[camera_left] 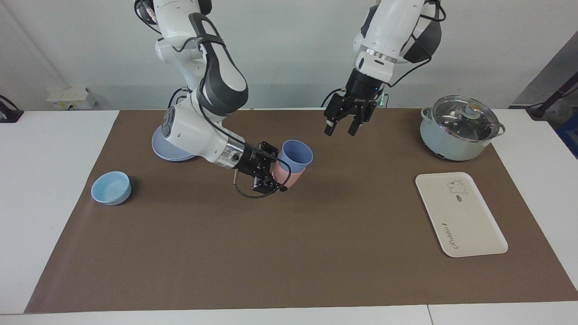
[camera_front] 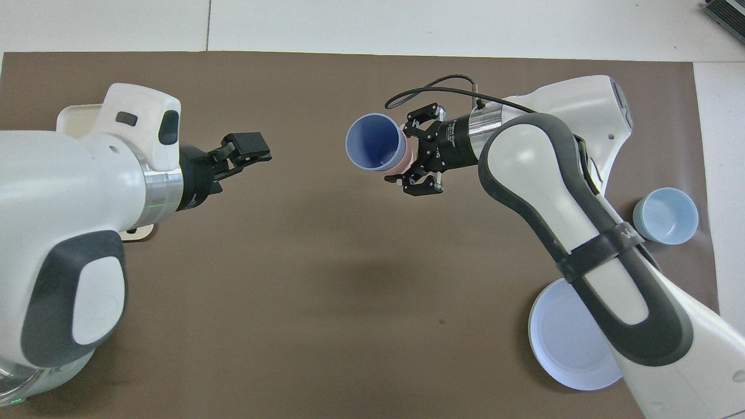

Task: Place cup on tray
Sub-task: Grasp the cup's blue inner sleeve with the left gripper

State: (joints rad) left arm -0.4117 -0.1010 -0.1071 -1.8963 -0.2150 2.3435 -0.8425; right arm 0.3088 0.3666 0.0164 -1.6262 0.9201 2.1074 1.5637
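1. Right now the right gripper (camera_left: 276,174) is up over the middle of the brown mat (camera_left: 289,253), fingers closed around a nested pair: the blue cup (camera_left: 294,156) sits inside a pink cup (camera_left: 286,176), both tilted, mouth toward the left arm's end.
2. It appears to grip the pink outer cup's wall; the blue one only rides inside it.
3. The left gripper (camera_left: 342,124) hangs in the air between the tray and the cups, fingers parted and holding nothing, not touching the cups.
4. The tray (camera_left: 460,216) lies bare at the left arm's end of the table, well apart from the cups, with a lidded pot (camera_left: 460,128) nearer to the robots than it.
5. Likely a light, stiff plastic cup with smooth, slightly ribbed sides; tilted further, it could slide out.
6. Best hold, I judge: pinch across the blue rim or upper wall, where it stands proud of the pink cup.
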